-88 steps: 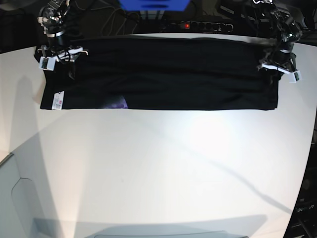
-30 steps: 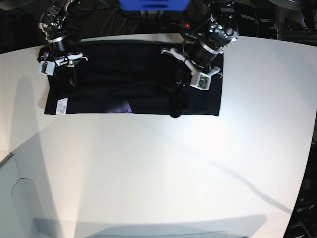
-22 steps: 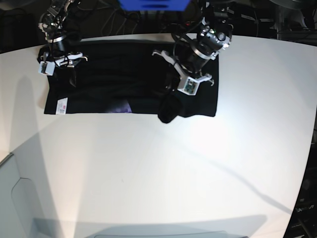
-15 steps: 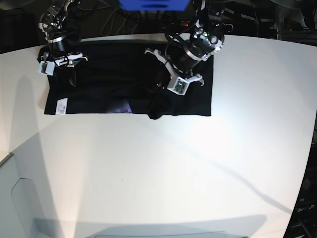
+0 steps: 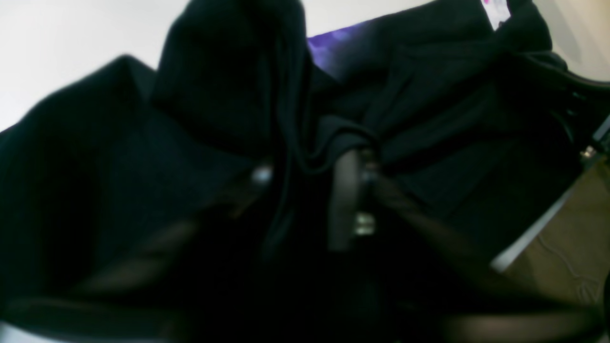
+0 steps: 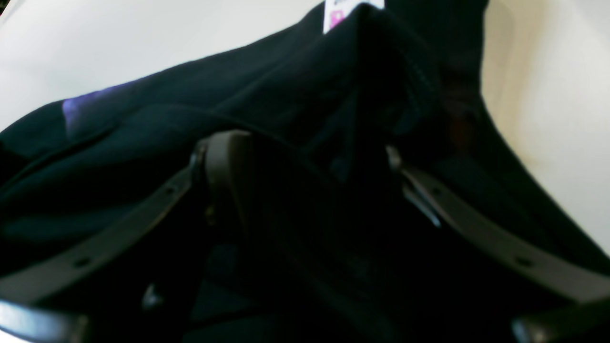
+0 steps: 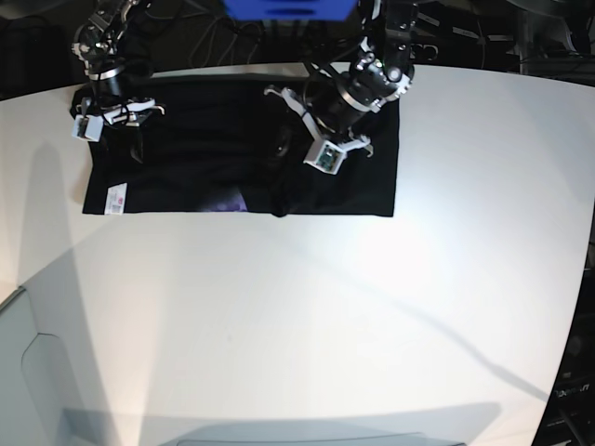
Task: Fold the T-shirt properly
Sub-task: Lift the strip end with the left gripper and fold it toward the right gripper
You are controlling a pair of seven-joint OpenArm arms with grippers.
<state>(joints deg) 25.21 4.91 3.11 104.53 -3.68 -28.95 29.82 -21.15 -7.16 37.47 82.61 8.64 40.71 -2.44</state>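
The T-shirt (image 7: 214, 158) is spread black and partly folded along the far edge of the white worktop (image 7: 307, 316), with a small label (image 7: 117, 197) shown at its near left corner and a patch of purple print (image 7: 228, 201) exposed on its near edge. The left hand (image 7: 311, 139) is held over the middle of the cloth, where one end has been doubled over the rest. In the left wrist view a hanging fold of the T-shirt (image 5: 267, 109) is seen between the fingers (image 5: 345, 200), which are parted a little; whether the cloth is gripped cannot be told. The right hand (image 7: 116, 110) is set at the far left corner, and in the right wrist view its fingers (image 6: 224, 162) are spread wide with bunched cloth between them.
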